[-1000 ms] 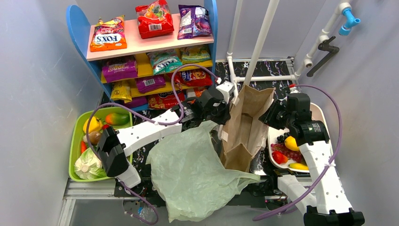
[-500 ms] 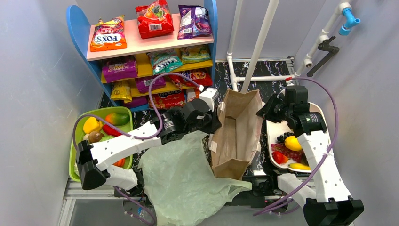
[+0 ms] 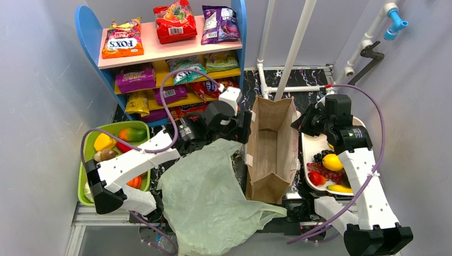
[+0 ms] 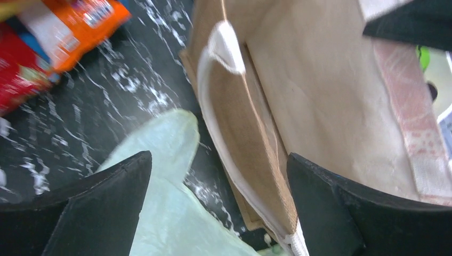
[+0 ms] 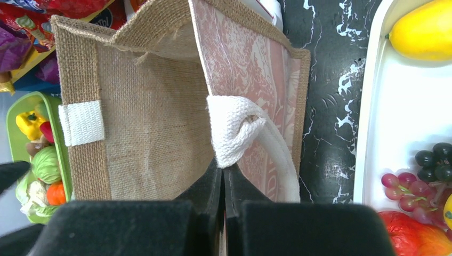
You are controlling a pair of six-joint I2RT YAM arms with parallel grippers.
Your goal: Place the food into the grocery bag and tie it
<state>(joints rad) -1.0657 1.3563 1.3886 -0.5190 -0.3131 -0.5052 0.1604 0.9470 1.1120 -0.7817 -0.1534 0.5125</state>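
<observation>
At the far left, green tray (image 3: 106, 127) holding the food (image 3: 104, 142). Grocery bag (image 3: 208, 197) lying crumpled on the near part of the bench (image 3: 314, 80). Left gripper (image 4: 218, 176) spread wide, holding nothing, over the far corner of the grocery bag, just beside the brown burlap bag (image 3: 274, 154). Right gripper (image 5: 224, 184) pinched shut on the white handle at the burlap bag's right wall. White fruit tray (image 3: 308, 149) at the right.

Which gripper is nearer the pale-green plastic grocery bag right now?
Left. The left gripper hangs open just over the grocery bag's far edge; the right gripper is at the brown bag, shut on the handle at its right rim.
</observation>
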